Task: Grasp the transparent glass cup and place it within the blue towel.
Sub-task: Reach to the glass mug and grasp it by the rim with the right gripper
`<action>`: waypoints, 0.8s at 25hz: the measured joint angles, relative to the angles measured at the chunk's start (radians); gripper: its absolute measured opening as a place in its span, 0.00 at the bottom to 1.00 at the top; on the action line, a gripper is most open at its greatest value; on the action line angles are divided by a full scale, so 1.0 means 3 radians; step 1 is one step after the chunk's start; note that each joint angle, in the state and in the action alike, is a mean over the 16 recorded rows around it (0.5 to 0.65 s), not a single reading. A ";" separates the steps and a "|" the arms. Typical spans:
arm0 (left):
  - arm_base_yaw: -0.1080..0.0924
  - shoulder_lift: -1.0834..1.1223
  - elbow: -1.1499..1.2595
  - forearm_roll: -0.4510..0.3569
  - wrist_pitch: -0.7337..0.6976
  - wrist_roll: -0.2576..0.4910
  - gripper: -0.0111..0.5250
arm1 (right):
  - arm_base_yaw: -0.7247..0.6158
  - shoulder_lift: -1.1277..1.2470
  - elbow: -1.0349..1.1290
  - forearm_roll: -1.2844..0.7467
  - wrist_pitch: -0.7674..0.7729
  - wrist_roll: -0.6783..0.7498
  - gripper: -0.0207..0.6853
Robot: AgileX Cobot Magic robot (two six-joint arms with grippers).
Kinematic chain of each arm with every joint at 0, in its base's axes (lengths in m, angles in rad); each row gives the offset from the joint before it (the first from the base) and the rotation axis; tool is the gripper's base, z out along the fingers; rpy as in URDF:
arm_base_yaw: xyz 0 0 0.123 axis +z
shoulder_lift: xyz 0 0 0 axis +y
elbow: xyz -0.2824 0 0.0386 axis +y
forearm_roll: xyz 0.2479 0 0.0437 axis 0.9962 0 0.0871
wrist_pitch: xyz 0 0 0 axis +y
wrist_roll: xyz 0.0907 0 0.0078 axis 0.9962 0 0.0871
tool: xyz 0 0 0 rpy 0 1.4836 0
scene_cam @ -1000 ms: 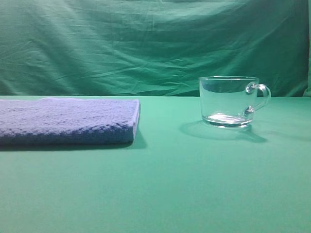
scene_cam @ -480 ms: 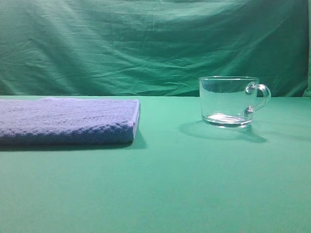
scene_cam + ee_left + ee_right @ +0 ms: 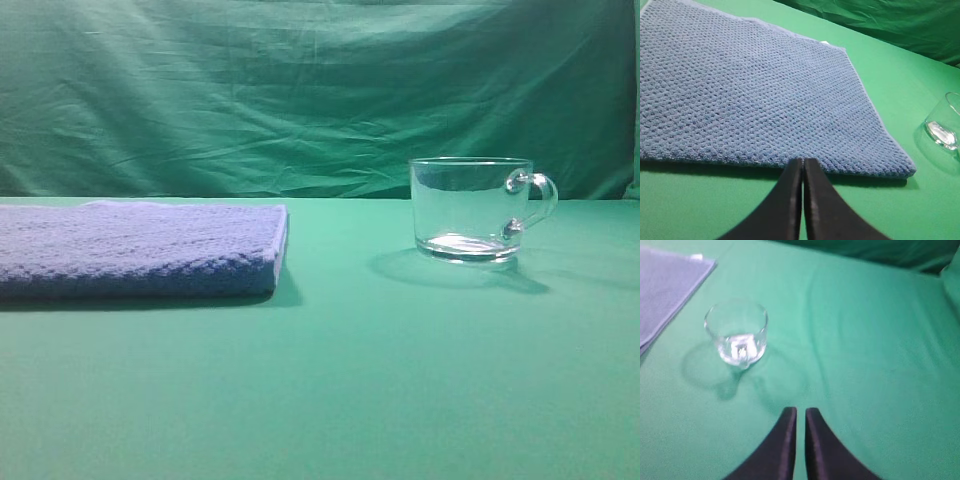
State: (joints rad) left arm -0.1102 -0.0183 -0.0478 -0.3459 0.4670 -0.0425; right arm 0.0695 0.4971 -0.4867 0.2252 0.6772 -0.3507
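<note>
The transparent glass cup (image 3: 470,210) stands upright on the green cloth at the right, with its handle pointing right. To its left lies the blue towel (image 3: 140,245), folded flat. Neither gripper shows in the exterior high view. In the left wrist view my left gripper (image 3: 803,161) is shut and empty, just short of the blue towel's (image 3: 755,90) near edge, and the glass cup (image 3: 945,130) is cut off at the right edge. Over bare cloth, my right gripper (image 3: 800,411) is shut with a hairline gap and holds nothing. The glass cup (image 3: 737,335) sits ahead of it to the left.
A green cloth (image 3: 400,380) covers the table, and a wrinkled green backdrop (image 3: 300,90) hangs behind it. In the right wrist view a corner of the blue towel (image 3: 665,285) lies left of the cup.
</note>
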 joint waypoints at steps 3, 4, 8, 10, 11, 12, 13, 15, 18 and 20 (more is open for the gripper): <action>0.0000 0.0000 0.0000 0.0000 0.0000 0.0000 0.02 | 0.0047 0.0284 -0.0155 0.0011 0.0364 -0.0071 0.11; 0.0000 0.0000 0.0000 0.0000 0.0000 0.0000 0.02 | 0.0063 0.0395 -0.0212 0.0020 0.0469 -0.0079 0.11; 0.0000 0.0000 0.0000 0.0000 0.0000 0.0000 0.02 | 0.0157 0.0891 -0.0459 0.0061 0.0799 -0.0089 0.09; 0.0000 0.0000 0.0000 0.0000 0.0000 0.0000 0.02 | 0.0229 0.1149 -0.0588 0.0071 0.0896 -0.0087 0.08; 0.0000 0.0000 0.0000 0.0000 0.0000 0.0000 0.02 | 0.0272 0.1277 -0.0653 0.0068 0.0924 -0.0080 0.07; 0.0000 0.0000 0.0000 0.0000 0.0000 0.0000 0.02 | 0.0318 0.1404 -0.0719 0.0059 0.0939 -0.0066 0.07; 0.0000 0.0000 0.0000 0.0000 0.0000 0.0000 0.02 | 0.0366 0.1528 -0.0785 0.0045 0.0944 -0.0046 0.06; 0.0000 0.0000 0.0000 0.0000 0.0000 0.0000 0.02 | 0.0469 0.1772 -0.0919 0.0006 0.0934 0.0007 0.05; 0.0000 0.0000 0.0000 0.0000 0.0000 0.0000 0.02 | 0.0634 0.2123 -0.1120 -0.0068 0.0886 0.0095 0.04; 0.0000 0.0000 0.0000 0.0000 0.0000 0.0000 0.02 | 0.0750 0.2350 -0.1253 -0.0131 0.0849 0.0147 0.05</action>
State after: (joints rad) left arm -0.1102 -0.0183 -0.0478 -0.3459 0.4670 -0.0425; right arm 0.2944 1.2021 -0.8626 0.1859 0.9318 -0.3066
